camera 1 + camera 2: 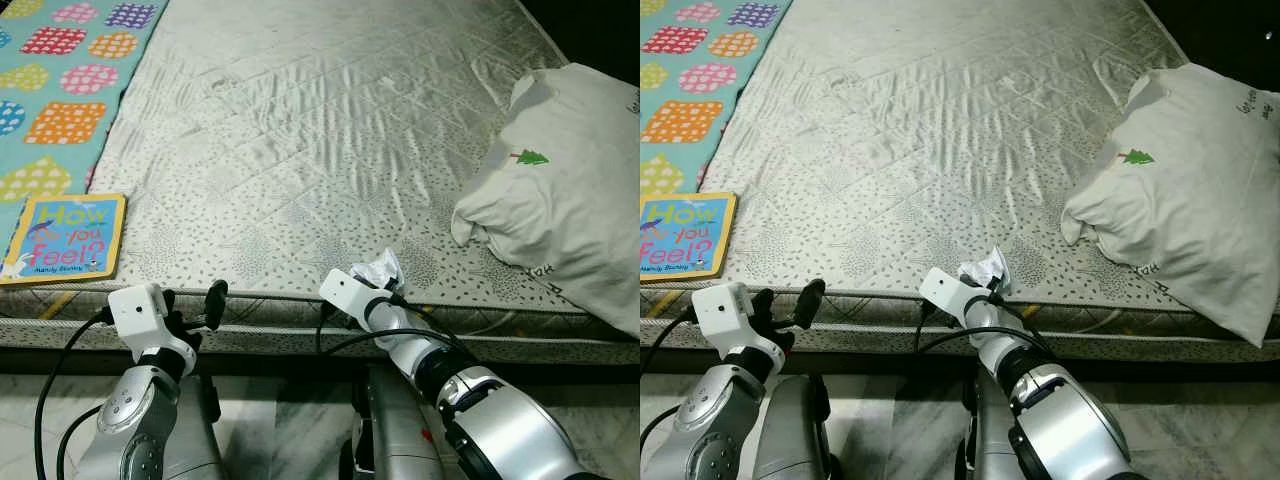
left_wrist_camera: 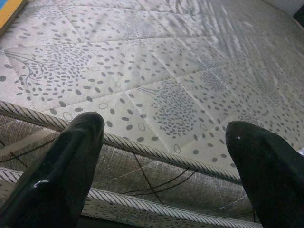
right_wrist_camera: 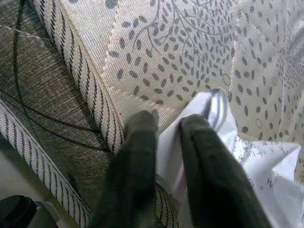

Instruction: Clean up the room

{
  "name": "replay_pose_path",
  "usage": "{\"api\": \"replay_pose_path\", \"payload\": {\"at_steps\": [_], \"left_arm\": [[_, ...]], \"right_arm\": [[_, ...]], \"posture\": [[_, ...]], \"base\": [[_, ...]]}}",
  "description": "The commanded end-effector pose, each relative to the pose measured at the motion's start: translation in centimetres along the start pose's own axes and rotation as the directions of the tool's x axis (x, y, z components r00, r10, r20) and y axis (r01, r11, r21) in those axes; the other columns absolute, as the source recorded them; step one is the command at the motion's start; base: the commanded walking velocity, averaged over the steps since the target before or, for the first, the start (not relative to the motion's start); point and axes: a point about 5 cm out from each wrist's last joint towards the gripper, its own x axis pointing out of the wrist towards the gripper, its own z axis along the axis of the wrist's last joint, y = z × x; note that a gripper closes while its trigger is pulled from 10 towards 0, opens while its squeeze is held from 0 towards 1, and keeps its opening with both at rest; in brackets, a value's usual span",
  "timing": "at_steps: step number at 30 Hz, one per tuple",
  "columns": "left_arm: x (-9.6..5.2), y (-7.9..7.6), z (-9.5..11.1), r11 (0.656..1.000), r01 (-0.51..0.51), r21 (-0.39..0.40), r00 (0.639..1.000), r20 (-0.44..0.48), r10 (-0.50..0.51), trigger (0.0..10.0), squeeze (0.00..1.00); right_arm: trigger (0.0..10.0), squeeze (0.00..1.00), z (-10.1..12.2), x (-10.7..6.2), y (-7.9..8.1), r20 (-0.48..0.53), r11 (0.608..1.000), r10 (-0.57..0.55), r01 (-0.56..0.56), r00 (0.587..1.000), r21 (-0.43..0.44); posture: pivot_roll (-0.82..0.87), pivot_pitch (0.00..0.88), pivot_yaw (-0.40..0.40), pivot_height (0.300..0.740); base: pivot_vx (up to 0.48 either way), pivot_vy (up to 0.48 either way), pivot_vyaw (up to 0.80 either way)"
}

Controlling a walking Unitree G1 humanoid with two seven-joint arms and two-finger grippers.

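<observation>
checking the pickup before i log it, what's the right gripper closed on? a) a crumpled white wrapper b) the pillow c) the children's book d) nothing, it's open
a: the right gripper has its two black fingers pinched on a crumpled white wrapper at the near edge of the mattress, while the book and the pillow lie apart from it, untouched.

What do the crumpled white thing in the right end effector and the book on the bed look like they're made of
Crumpled wrapper: apparently thin glossy plastic or paper, given its sharp creases and shine, pinched in the right end effector. Book: probably thick glossy cardboard, as it lies stiff and flat with a printed cover.
</observation>
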Motion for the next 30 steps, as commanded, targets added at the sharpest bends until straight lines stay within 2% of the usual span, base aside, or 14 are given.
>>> {"api": "replay_pose_path", "payload": {"at_steps": [1, 11, 20, 21, 22, 23, 25, 26, 27, 30], "left_arm": [[0.1, 0.0, -0.1, 1.000, 0.006, 0.010, 1.000, -0.005, -0.006, 10.0, 0.00], [0.2, 0.0, -0.1, 1.000, 0.007, 0.008, 1.000, -0.006, -0.007, 10.0, 0.00], [0.4, 0.0, 0.1, 1.000, 0.006, 0.013, 1.000, 0.002, -0.007, 10.0, 0.00], [0.5, 0.0, 0.1, 1.000, 0.007, 0.013, 1.000, 0.003, -0.007, 10.0, 0.00], [0.5, 0.1, 0.1, 1.000, 0.006, 0.015, 1.000, 0.005, -0.006, 10.0, 0.00], [0.5, 0.1, 0.1, 1.000, 0.006, 0.015, 1.000, 0.005, -0.006, 10.0, 0.00], [0.6, 0.3, 0.1, 1.000, 0.005, 0.016, 1.000, 0.007, -0.005, 10.0, 0.00], [0.6, 0.3, 0.1, 1.000, 0.005, 0.016, 1.000, 0.007, -0.005, 10.0, 0.00], [0.6, 0.3, 0.1, 1.000, 0.006, 0.016, 1.000, 0.007, -0.006, 10.0, 0.00], [0.9, 0.1, 0.0, 1.000, 0.017, 0.020, 1.000, 0.004, -0.017, 10.0, 0.00]], "right_arm": [[0.0, 0.00, -0.9, -0.1, 0.1, -0.020, 1.000, -0.001, 0.001, 1.000, 0.011], [0.0, 0.00, -0.8, -0.1, -1.2, 0.010, 0.998, -0.049, 0.048, 0.999, 0.048], [0.0, 0.00, -0.5, -0.3, -3.4, 0.073, 0.986, -0.133, 0.124, 0.988, 0.110], [0.0, 0.00, -0.4, -0.4, -3.7, 0.086, 0.983, -0.145, 0.134, 0.986, 0.124], [0.0, 0.00, -0.1, -0.5, -4.5, 0.116, 0.968, -0.177, 0.151, 0.977, 0.202], [0.0, 0.00, -0.1, -0.5, -4.5, 0.116, 0.968, -0.177, 0.151, 0.977, 0.202], [0.0, 0.00, 0.1, -0.8, -5.1, 0.162, 0.932, -0.197, 0.133, 0.967, 0.337], [0.0, 0.00, 0.1, -0.8, -5.1, 0.162, 0.932, -0.197, 0.133, 0.967, 0.337], [0.0, 0.00, 0.1, -1.0, -5.2, 0.186, 0.914, -0.198, 0.112, 0.962, 0.390], [0.0, 0.00, -0.3, -1.3, -4.8, 0.207, 0.902, -0.178, 0.075, 0.962, 0.424]], "posture": [[0.02, 0.126, -0.090, 0.550], [0.01, 0.124, -0.085, 0.550], [0.01, 0.119, -0.079, 0.550], [0.01, 0.118, -0.077, 0.550], [0.01, 0.113, -0.074, 0.550], [0.01, 0.113, -0.074, 0.550], [0.00, 0.102, -0.065, 0.550], [0.00, 0.102, -0.065, 0.550], [-0.01, 0.095, -0.061, 0.550], [-0.02, 0.089, -0.055, 0.550]], "base": [[0.000, 0.000, 0.00], [0.000, 0.000, 0.00], [0.000, 0.000, 0.00], [0.000, 0.000, 0.00], [0.000, 0.000, 0.00], [0.000, 0.000, 0.00], [0.000, 0.000, 0.00], [0.000, 0.000, 0.00], [0.000, 0.000, 0.00], [0.000, 0.000, 0.00]]}}
